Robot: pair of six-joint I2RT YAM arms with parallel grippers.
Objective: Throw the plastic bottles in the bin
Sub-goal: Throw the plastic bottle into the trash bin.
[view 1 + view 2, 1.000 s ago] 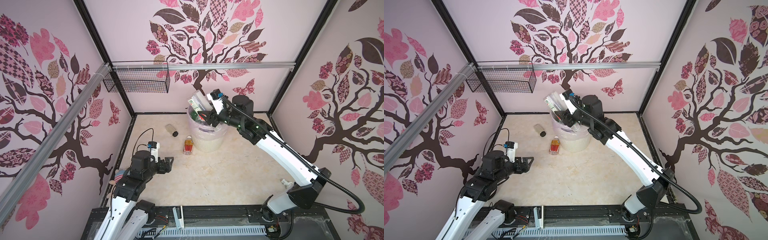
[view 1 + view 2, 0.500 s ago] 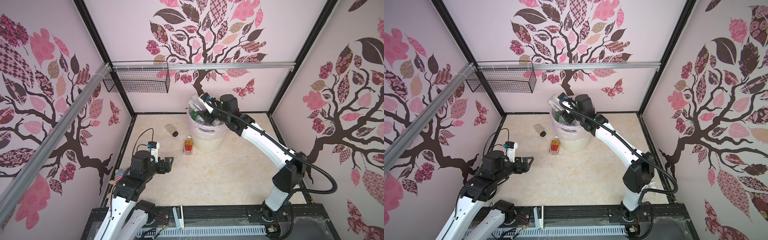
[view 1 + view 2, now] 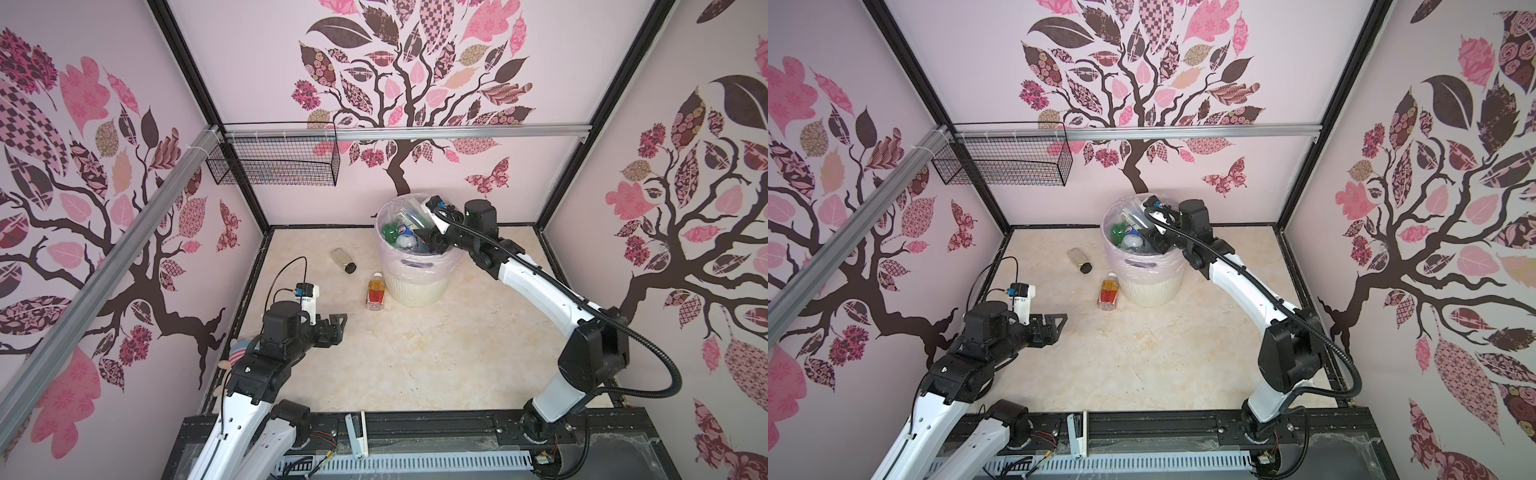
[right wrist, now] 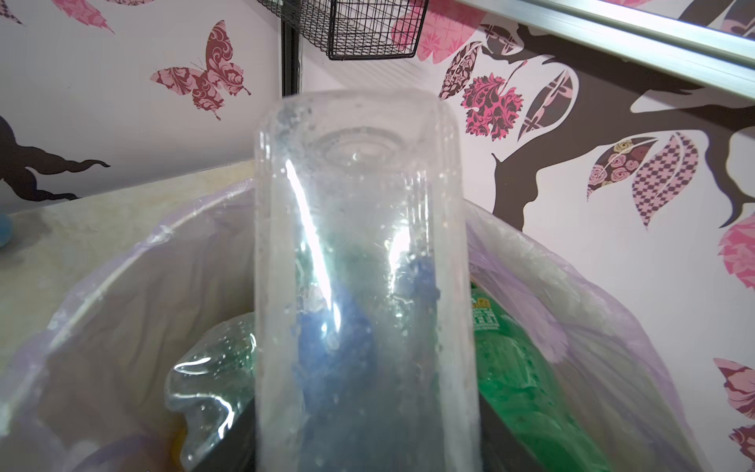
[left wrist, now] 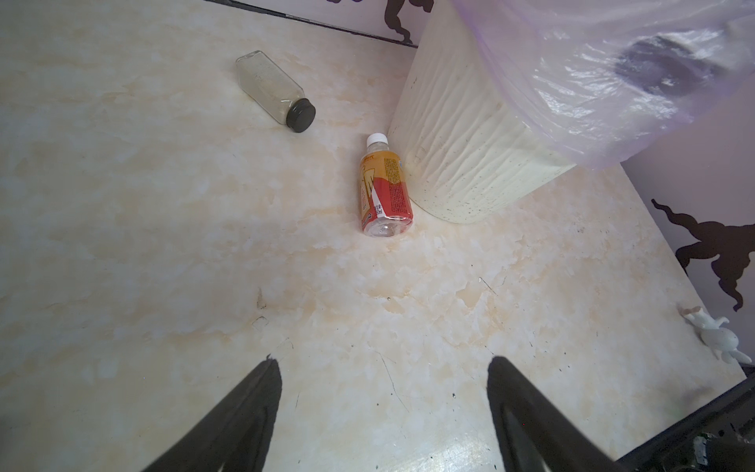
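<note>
Plastic bottles (image 3: 398, 236) fill the bin (image 3: 415, 286) at 12 o'clock of the bench (image 3: 415, 365), green and blue-labelled ones heaped near the rim. Right jaws sit over the bin mouth, pinching a clear bottle (image 4: 363, 245) that sticks out from them toward 11 o'clock in both top views. Orange-red labelled bottle (image 5: 384, 192) lies on its side at 7 o'clock of the bin, just beside its base. Left jaws spread wide, empty, over the bench at 8 o'clock; that bottle is well apart from them, toward 2 o'clock. Black-lidded jar (image 3: 344, 260) lies at 9 o'clock of the bin.
</note>
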